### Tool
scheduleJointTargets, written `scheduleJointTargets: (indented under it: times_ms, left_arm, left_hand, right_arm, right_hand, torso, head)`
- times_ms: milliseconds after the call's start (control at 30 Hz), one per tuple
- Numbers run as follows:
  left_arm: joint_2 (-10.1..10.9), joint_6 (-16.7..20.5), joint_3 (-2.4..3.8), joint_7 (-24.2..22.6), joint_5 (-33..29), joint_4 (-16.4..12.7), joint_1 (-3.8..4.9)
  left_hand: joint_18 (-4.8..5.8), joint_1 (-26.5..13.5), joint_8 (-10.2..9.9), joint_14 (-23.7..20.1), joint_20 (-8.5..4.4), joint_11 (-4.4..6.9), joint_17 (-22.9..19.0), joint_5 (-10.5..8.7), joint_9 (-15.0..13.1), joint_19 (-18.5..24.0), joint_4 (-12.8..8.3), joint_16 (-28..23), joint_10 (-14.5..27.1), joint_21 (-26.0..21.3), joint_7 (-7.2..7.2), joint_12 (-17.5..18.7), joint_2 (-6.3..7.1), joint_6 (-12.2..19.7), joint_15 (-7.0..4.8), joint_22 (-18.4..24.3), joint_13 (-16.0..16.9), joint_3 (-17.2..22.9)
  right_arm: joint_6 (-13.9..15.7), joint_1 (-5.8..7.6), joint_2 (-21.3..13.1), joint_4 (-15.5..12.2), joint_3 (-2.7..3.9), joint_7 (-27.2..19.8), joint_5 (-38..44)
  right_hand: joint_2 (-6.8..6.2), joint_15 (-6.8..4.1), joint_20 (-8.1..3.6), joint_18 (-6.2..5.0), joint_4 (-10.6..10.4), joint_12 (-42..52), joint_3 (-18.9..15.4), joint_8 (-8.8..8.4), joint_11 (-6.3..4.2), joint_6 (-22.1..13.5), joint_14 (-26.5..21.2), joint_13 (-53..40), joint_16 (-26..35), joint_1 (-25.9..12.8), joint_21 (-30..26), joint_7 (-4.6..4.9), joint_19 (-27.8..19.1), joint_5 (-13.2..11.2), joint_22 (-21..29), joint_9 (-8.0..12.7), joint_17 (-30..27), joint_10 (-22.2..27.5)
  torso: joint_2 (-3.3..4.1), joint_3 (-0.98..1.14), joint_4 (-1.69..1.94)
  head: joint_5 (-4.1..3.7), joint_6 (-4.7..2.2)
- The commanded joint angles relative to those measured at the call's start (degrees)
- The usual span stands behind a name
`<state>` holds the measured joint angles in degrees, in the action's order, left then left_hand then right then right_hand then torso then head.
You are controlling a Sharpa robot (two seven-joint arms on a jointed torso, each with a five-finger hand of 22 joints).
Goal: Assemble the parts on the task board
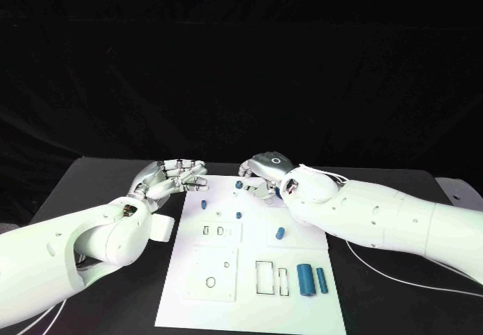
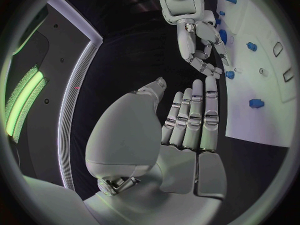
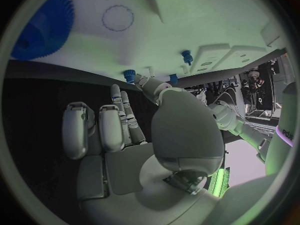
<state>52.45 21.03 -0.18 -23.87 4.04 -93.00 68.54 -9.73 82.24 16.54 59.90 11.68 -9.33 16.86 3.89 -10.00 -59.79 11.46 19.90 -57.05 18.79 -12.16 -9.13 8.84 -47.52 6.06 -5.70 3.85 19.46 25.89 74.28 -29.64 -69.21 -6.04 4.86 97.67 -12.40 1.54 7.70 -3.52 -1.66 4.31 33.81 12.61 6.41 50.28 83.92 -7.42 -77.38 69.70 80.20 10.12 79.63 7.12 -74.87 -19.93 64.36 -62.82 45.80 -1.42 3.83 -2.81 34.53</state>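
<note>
Both arms reach over the black table (image 1: 111,174) to the far end of the white board (image 1: 302,307). The left hand (image 1: 169,178) hovers at the board's far left corner, fingers straight and side by side, holding nothing. The right hand (image 1: 270,171) is bent over the far edge, fingers partly curled, nothing in them. Small blue pegs (image 1: 203,205) stand near that edge; two blue cylinders (image 1: 305,278) lie by the near right corner.
</note>
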Motion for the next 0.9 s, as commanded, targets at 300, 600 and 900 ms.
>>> scheduleJointTargets:
  times_ms: [300, 600, 900]
  left_arm:
    - [0.3, -1.2, 0.04, -0.2, -0.1, -0.2, 0.10]
    - [0.2, -1.3, 0.03, -0.2, -0.1, -0.1, 0.09]
    - [0.2, -1.4, 0.03, -0.2, -0.1, -0.1, 0.09]
  left_hand:
    - [-0.75, -0.6, -0.2, 0.3, -0.03, -0.35, 0.1, -0.36, -0.1, -0.2, 0.0, -0.1, 0.1, 0.2, -0.78, 0.3, 0.00, 0.3, 0.27, 0.0, -0.1, 0.4]
    - [-0.75, -0.5, -0.3, 0.3, -0.02, -0.35, 0.1, -0.37, -0.1, -0.2, 0.0, -0.1, 0.1, 0.2, -0.76, 0.4, 0.00, 0.4, 0.27, 0.0, -0.1, 0.5]
    - [-0.75, -0.5, -0.3, 0.3, -0.02, -0.35, 0.1, -0.37, -0.1, -0.2, 0.0, -0.1, 0.1, 0.2, -0.76, 0.4, 0.00, 0.4, 0.27, 0.0, -0.1, 0.5]
  right_arm:
    - [-4.1, 1.78, -13.1, -10.8, 0.95, 2.7, -14.8]
    - [-10.4, 2.08, -17.3, -11.9, 1.06, 4.2, -21.9]
    - [-11.8, 1.45, -16.9, -10.6, 1.01, 4.8, -21.7]
  right_hand:
    - [-2.17, -2.01, -1.70, 1.25, -1.4, 7.8, -3.0, 0.61, -2.77, 1.6, 2.4, -5.1, -3.4, -0.9, 3.9, -1.42, 4.2, 2.3, -5.9, -0.6, 4.9, -14.7]
    - [-0.05, -1.52, -1.55, 2.89, -5.2, 74.3, -14.4, 5.20, -2.24, -4.0, 4.4, -71.1, -9.6, 1.5, 8.2, -1.07, 8.7, 5.2, -12.8, -3.6, 16.5, -19.1]
    - [0.25, -1.09, -1.12, 3.43, -6.2, 79.7, -15.9, 6.16, -1.78, -5.3, 4.7, -76.4, -10.4, 2.2, 9.6, -0.65, 10.1, 5.4, -14.8, -3.8, 18.5, -22.2]
  torso:
    - [-0.31, 0.14, -0.91]
    - [-0.23, 0.30, -0.91]
    - [-0.21, 0.19, -0.80]
  head:
    - [-0.27, -0.47]
    - [-0.50, -0.31]
    - [-0.53, -0.08]
